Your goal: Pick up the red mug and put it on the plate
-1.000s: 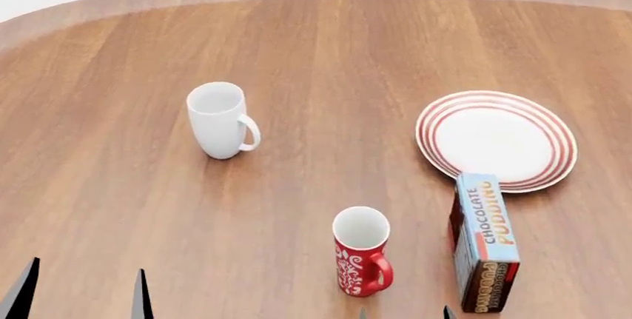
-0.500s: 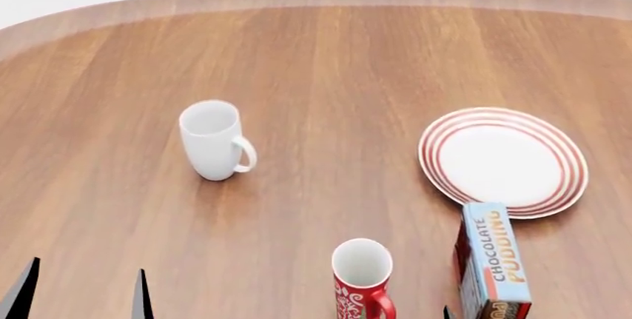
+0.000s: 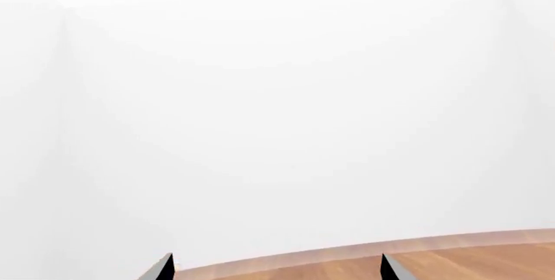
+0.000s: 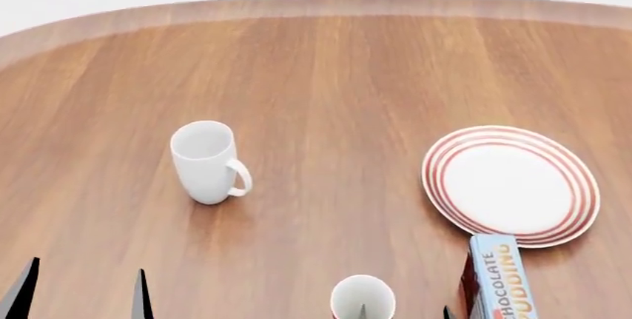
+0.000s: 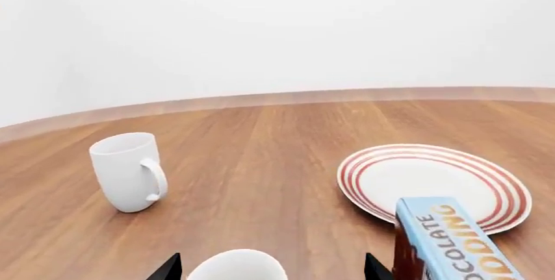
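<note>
**Mug and plate, well apart**

We see only the round white rim of the red mug (image 4: pixel 362 297), upright at the head view's lower edge; probably its red body lies below frame. The round white red-ringed plate (image 4: pixel 511 186) lies flat to its right.

Simulated tabletop test scene, domestic in flavour. Evidence: a rounded wooden table (image 4: pixel 326 60) against blank white walls (image 3: pixel 277 98), set with a white mug (image 4: pixel 204 162), a red-ringed plate (image 4: pixel 511 186) and a chocolate pudding box (image 5: pixel 455 244).
</note>
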You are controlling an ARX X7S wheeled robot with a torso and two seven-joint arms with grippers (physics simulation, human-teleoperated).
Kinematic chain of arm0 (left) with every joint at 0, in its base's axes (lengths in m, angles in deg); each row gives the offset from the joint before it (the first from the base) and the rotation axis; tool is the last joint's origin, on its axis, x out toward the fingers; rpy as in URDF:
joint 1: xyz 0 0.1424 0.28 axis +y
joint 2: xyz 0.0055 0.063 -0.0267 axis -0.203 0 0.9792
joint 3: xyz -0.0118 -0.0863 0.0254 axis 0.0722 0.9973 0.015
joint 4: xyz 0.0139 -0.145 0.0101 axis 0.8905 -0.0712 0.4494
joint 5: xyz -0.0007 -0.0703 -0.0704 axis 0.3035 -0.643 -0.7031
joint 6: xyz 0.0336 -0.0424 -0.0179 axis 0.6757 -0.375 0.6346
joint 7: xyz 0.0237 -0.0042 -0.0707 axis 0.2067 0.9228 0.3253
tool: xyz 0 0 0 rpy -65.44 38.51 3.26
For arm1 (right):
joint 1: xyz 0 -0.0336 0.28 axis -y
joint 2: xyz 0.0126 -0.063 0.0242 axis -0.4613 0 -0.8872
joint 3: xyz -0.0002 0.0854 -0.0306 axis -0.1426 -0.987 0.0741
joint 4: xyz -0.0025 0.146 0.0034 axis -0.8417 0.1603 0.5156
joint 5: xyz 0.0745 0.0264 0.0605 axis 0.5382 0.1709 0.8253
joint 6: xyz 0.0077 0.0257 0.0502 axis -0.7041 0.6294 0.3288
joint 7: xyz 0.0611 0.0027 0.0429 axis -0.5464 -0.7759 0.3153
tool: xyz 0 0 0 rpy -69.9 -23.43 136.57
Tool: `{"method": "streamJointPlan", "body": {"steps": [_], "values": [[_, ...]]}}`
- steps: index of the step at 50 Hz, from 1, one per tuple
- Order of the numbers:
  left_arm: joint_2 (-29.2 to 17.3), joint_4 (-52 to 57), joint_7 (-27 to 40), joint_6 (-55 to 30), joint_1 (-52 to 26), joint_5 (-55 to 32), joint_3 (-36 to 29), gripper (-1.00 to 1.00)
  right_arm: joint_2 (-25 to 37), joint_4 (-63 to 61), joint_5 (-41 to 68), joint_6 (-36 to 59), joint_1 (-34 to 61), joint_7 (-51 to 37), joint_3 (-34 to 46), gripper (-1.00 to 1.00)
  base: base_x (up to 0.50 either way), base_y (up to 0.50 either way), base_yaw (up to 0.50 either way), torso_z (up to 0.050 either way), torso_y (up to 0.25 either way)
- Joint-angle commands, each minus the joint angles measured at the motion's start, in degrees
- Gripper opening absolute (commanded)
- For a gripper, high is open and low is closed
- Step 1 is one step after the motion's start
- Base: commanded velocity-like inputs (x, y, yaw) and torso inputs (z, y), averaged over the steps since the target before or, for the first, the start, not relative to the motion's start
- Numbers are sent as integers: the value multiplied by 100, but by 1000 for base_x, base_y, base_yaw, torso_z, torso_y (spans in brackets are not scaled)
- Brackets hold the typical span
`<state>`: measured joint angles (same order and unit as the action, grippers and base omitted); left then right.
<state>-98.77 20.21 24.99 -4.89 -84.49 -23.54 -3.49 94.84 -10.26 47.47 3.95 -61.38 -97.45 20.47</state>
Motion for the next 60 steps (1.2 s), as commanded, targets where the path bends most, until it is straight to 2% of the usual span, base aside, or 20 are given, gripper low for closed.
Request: {"method": "streamJointPlan", "body": {"steps": [1,60], "values": [[-16,-5,27,10,-7,-2,-25,100,22,-16,17,1,-2,-28,28,100,168,0,0,0,0],[-90,-25,172,49,-42,20,-142,100,108,2,108,-59,29,-122,140,100,169,0,0,0,0]]}}
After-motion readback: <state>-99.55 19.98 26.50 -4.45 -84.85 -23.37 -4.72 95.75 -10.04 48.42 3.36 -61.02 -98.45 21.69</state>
